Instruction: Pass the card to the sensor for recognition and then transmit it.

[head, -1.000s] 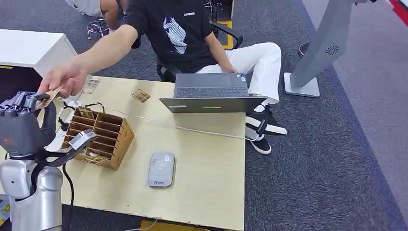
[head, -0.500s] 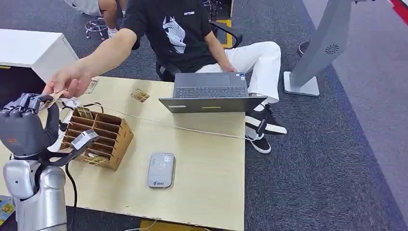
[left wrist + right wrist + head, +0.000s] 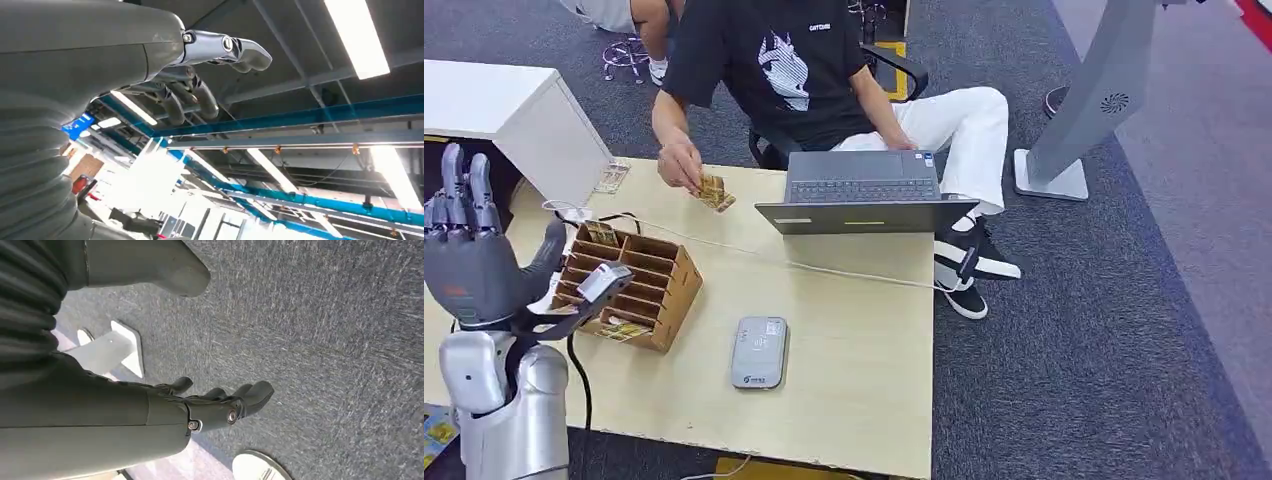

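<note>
Left hand [image 3: 474, 255] raised at the near left corner of the light wooden table [image 3: 854, 350], palm up and empty, two fingers [image 3: 459, 195] nearly straight and the others still bent, thumb out toward the cardboard organizer [image 3: 629, 285]; seen from the wrist camera the same way, fingers [image 3: 190, 97] partly bent against ceiling lights. Right hand [image 3: 200, 410] hung low over grey carpet, fingers [image 3: 245, 395] only loosely bent and apart, nothing in them. Card [image 3: 714, 192] pinched in the person's hand [image 3: 682, 165] at the far side of the table, just left of the open laptop [image 3: 864, 195] and well apart from the robot. Grey card sensor [image 3: 759, 352] lay flat near the table's middle front, right of the organizer and apart from it. Organizer stood with its compartments partly filled with cards, beside the raised palm. White cable [image 3: 824, 268] ran across the tabletop from the organizer's side, past the laptop's front, to the right edge. Another card [image 3: 611, 178] lay at the far left edge beside a white cabinet [image 3: 514, 115]. Seated person in a black T-shirt [image 3: 789, 70] and white trousers behind the table.
</note>
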You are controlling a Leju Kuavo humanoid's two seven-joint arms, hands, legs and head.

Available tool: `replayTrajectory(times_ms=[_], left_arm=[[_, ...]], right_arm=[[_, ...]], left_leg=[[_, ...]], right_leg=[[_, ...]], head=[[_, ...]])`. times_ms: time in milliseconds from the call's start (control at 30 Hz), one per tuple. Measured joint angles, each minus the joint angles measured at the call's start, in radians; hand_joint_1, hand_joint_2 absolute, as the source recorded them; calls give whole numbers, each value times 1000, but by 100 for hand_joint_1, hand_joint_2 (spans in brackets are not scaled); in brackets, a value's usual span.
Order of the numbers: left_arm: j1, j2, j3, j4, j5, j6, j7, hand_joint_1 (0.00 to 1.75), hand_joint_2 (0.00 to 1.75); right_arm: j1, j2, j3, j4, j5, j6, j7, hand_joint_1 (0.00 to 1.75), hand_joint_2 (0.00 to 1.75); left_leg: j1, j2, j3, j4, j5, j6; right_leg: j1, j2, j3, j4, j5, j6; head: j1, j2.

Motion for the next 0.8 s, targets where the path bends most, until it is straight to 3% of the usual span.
replayTrajectory(times_ms=[267,300,333,400,433,533,600,800], left_arm=[[67,73,-168,-113,-14,-7,139,0,175],[84,122,-247,-117,18,-32,212,0,175],[85,131,-259,-117,29,-44,223,0,175],[84,168,-318,-121,187,-194,237,0,175],[82,204,-371,-129,358,-351,229,0,175],[81,245,-440,-141,500,-496,206,0,175],[85,280,-491,-159,568,-572,186,0,175],[99,321,-541,-184,585,-593,181,0,175]], right_arm=[[0,0,0,0,-19,-2,0,0,175],[1,0,-1,0,-21,-2,0,0,175],[1,0,-2,0,-21,-2,0,0,175],[1,0,-4,0,-34,-1,0,0,175],[2,0,-8,-1,-39,-1,0,0,175],[5,0,-13,-2,-42,0,1,0,175],[6,0,-17,-2,-52,3,2,0,175],[8,1,-20,-4,-53,3,2,0,175]], left_leg=[[0,0,0,0,0,0],[0,0,0,0,0,0],[0,-1,0,0,0,0],[0,0,0,0,0,0],[0,0,0,0,0,0],[0,0,0,0,1,0],[0,1,0,0,1,0],[0,0,0,0,0,0]], right_leg=[[0,0,0,0,0,0],[0,0,-1,0,0,0],[0,-1,-1,0,0,0],[0,-1,0,0,0,0],[0,0,0,0,0,0],[0,0,0,0,0,0],[0,1,0,0,1,0],[0,0,0,0,0,0]], head=[[0,0],[0,0],[0,0],[0,0],[0,0],[0,0],[0,0],[0,0]])
